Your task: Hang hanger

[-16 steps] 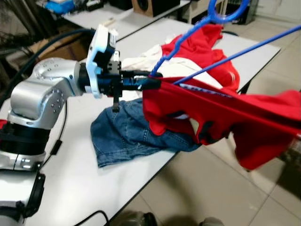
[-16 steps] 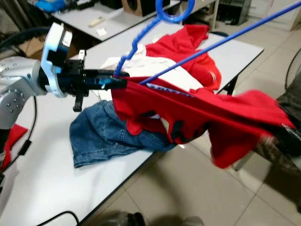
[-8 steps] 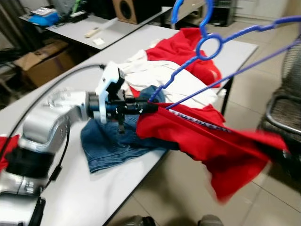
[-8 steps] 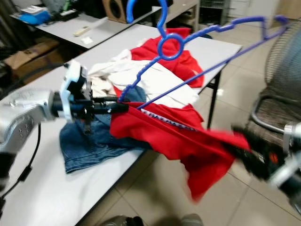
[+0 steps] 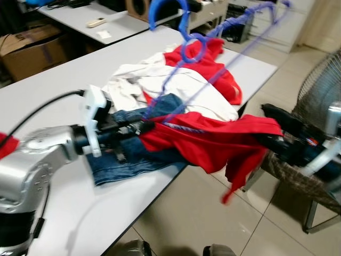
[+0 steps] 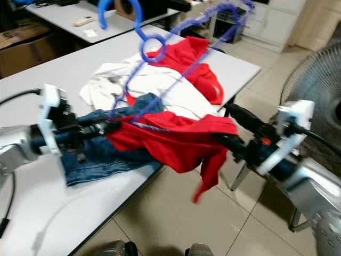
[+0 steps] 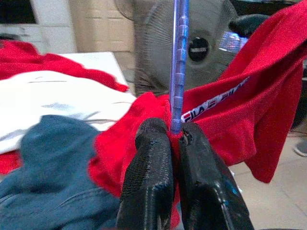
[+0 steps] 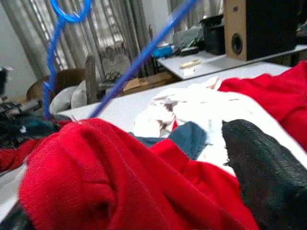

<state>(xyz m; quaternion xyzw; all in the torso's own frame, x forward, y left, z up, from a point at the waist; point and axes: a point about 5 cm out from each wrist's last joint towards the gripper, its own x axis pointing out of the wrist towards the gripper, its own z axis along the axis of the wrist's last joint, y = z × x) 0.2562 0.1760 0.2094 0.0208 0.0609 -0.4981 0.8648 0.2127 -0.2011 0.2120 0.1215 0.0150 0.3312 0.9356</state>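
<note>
My left arm (image 5: 37, 160) reaches across the white table (image 5: 69, 69) from its near side. My left gripper (image 7: 175, 139) is pressed together on the near end of the blue hanger (image 6: 144, 48), with a fold of the red shirt (image 5: 213, 141) pinched in alongside the rod; the left wrist view shows both black fingers (image 7: 148, 177) flanking the blue rod where it enters the cloth.

The blue hanger rises from that grip, tilted up and away over the table, with its ring and open hook at the top, above the clothes pile. Its long bar runs up toward the far right and is blurred at its far end. The red shirt is draped on the hanger's lower part and stretches rightward, past the table edge and over the tiled floor (image 5: 213, 213), one flap hanging down.

Below the shirt on the table lies a blue denim garment (image 5: 122, 162), touching the red cloth. Behind these lie a white garment (image 5: 160, 85) and another red garment (image 5: 218, 69), heaped together near the table's far right corner.

My right gripper (image 6: 234, 130) is at the shirt's right end, off the table edge. In the right wrist view one black finger (image 8: 261, 167) stands to one side of the red cloth, which bunches close before the camera; I cannot tell whether the fingers are closed on it. Behind my right arm stands a fan (image 5: 319, 80).
</note>
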